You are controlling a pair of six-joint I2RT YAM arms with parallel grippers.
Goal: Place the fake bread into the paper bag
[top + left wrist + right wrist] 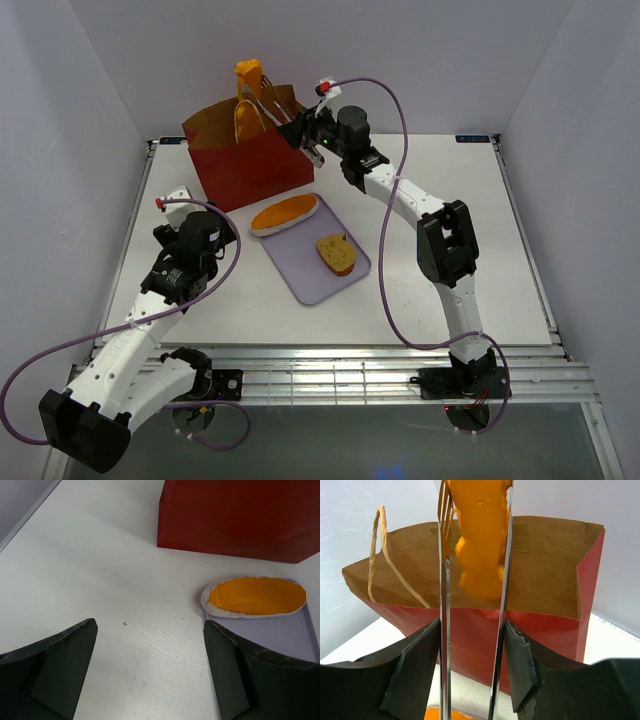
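The red paper bag (245,165) stands upright at the back of the table, its brown inside open to the top. My right gripper (303,135) is opening around long metal tongs (272,102), which pinch an orange-golden bread piece (249,72) above the bag's mouth. In the right wrist view the tongs (444,630) run between my fingers and the bread (480,535) hangs over the bag (545,565). My left gripper (212,228) is open and empty, raised over the table left of the tray. An oval orange loaf (284,213) and a brown-crusted slice (336,254) lie on the tray.
The lavender tray (310,282) lies in front of the bag. In the left wrist view the loaf (256,595) rests on the tray's far end (290,635), with the bag's red wall (240,517) behind. A tan loop handle (374,550) stands up from the bag's front rim.
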